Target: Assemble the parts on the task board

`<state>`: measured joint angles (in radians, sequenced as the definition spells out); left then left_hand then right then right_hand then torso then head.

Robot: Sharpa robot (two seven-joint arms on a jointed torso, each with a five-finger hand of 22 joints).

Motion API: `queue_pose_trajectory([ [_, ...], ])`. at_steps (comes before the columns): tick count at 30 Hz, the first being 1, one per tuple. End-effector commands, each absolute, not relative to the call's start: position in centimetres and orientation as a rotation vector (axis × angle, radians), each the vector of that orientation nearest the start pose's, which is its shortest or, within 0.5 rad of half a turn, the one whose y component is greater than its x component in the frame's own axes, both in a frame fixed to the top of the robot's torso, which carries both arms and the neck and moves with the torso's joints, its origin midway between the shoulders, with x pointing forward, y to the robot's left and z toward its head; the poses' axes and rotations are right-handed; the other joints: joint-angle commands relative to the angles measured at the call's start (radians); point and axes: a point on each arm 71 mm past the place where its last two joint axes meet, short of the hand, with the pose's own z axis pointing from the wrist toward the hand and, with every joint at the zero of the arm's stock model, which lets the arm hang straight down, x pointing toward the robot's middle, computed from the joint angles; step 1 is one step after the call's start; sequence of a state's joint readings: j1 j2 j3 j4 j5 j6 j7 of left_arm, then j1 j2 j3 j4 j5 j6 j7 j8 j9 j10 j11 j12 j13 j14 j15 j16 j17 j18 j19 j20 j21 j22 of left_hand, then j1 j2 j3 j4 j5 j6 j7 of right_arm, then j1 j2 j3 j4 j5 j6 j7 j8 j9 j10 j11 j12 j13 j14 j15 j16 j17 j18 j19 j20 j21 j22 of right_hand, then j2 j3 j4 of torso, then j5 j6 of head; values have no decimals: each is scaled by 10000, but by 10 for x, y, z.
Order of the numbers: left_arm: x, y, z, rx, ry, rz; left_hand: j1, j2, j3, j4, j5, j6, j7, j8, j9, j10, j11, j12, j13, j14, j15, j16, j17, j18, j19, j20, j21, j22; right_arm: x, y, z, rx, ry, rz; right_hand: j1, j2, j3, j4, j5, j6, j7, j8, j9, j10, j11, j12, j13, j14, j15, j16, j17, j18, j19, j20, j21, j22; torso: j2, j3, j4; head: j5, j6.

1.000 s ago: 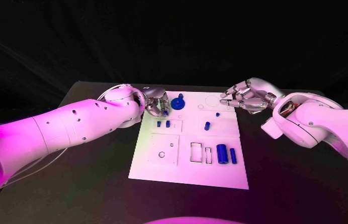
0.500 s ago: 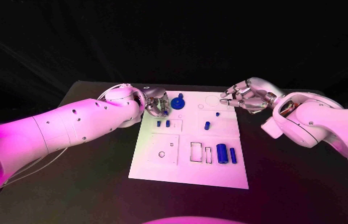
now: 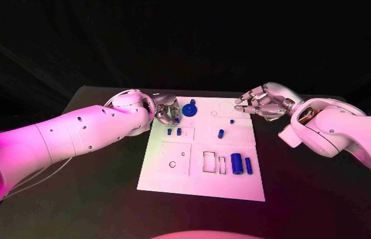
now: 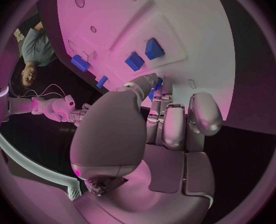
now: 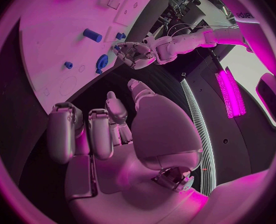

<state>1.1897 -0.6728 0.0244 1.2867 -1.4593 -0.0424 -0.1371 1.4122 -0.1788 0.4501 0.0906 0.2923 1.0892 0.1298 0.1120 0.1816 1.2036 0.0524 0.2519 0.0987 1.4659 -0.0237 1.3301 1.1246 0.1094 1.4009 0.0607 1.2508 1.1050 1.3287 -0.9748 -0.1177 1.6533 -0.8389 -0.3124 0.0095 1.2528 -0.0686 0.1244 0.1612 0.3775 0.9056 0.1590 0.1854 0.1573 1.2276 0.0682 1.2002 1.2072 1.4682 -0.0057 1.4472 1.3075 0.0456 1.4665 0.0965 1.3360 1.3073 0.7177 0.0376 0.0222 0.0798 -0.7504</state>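
The white task board (image 3: 199, 181) lies in the middle of the black table. My left hand (image 3: 164, 110) hovers over its far left corner with curled fingers. It pinches a small blue part (image 3: 176, 120) between thumb and fingertip, seen as a blue sliver (image 4: 153, 91) in the left wrist view. A blue gear (image 3: 190, 109) stands just right of that hand. My right hand (image 3: 261, 105) hangs beside the board's far right edge, fingers curled in with nothing in them (image 5: 107, 129).
Two small blue blocks (image 3: 174, 132) stand on the board near my left hand. A short blue piece (image 3: 221, 134) and a tiny one (image 3: 231, 122) sit further right. Two blue cylinders (image 3: 241, 164) lie near the front right, beside rectangular slots (image 3: 209, 162).
The fingers of my left hand have shifted slightly by the gear; nothing else has visibly moved.
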Motion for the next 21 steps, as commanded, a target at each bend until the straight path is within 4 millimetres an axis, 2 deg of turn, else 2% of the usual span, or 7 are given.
queue_pose_trajectory([
  [1, 529, 180, -201, 1851, 19083, -5481, -29, -42, -42, -12, 4, -46, 9, -32, -11, 39, 42, -27, 13, 154, 7, 66, -10, -126, -48, 28, 48, 37, 471, -228, -147, 3253, 17320, 9915, 35, 75, 74, -12, 49, 29, -60, 68, -13, 2, -9, 51, 16, 638, -63, -4, 1152, 138, 27, -66, -36, 528, 3, -1, -7, 8, -3],
  [12, 529, 182, -201, 1815, 19019, -5481, -26, -57, -44, -23, 7, -95, -14, -87, -38, 79, 28, -47, 33, 152, 2, 71, -16, -125, -48, 31, 52, 42, 471, -228, -147, 3256, 17322, 9911, 35, 75, 74, -12, 49, 29, -60, 68, -13, 2, -9, 51, 16, 638, -63, -4, 1152, 138, 27, -66, -36, 528, 6, 1, 4, -13, -18],
  [19, 529, 185, -201, 1729, 19027, -5364, -56, -131, -43, -29, 17, -404, 49, -352, -172, 129, 58, -169, 85, 147, 17, 89, -37, -130, -48, 41, 70, 70, 471, -229, -147, 3283, 17302, 9878, 39, 69, 74, -16, 54, 28, -60, 72, -18, -75, -10, -31, -68, 627, -65, -44, 1108, 153, 4, -69, -100, 474, 1, -1, -7, -3, -13],
  [21, 529, 187, -201, 1694, 19023, -5320, -66, -166, -36, -28, 20, -585, 87, -463, -246, 149, 83, -213, 105, 145, 36, 97, -44, -132, -48, 55, 75, 77, 471, -230, -147, 3298, 17294, 9855, 42, 56, 74, -19, 57, 2, -55, 64, -29, -348, -7, -323, -348, 619, -66, -72, 1080, 163, -13, -70, -149, 435, 3, -3, -9, -4, -10],
])
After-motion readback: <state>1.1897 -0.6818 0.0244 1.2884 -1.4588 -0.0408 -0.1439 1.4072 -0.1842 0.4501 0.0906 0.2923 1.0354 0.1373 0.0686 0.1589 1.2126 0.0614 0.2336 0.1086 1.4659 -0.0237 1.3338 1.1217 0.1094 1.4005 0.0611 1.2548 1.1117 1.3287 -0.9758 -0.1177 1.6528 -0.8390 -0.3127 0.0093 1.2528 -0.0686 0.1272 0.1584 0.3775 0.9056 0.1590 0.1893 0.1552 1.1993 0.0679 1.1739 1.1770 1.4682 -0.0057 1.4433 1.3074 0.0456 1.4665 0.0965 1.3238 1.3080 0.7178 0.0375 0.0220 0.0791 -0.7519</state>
